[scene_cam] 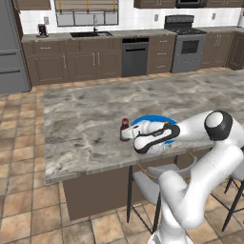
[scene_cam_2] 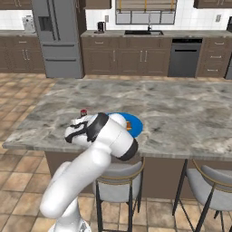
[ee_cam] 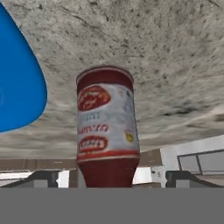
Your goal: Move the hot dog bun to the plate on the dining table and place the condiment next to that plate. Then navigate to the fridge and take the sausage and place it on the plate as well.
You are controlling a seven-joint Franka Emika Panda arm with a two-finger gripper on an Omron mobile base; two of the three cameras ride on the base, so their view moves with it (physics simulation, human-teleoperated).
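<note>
Here gripper (ee_cam: 108, 179) spread wide astride condiment (ee_cam: 107, 127); plate (scene_cam: 153, 119) mostly hidden by arm.

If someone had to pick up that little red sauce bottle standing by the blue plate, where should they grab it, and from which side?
Grab the condiment around its labelled middle, probably from the table's near edge. It stands upright on the dining table, and its straight round sides suit two fingers squeezing from either side. The plate sits close beside it, so coming from that side looks cramped. The gripper already faces it with jaws wide apart.
</note>
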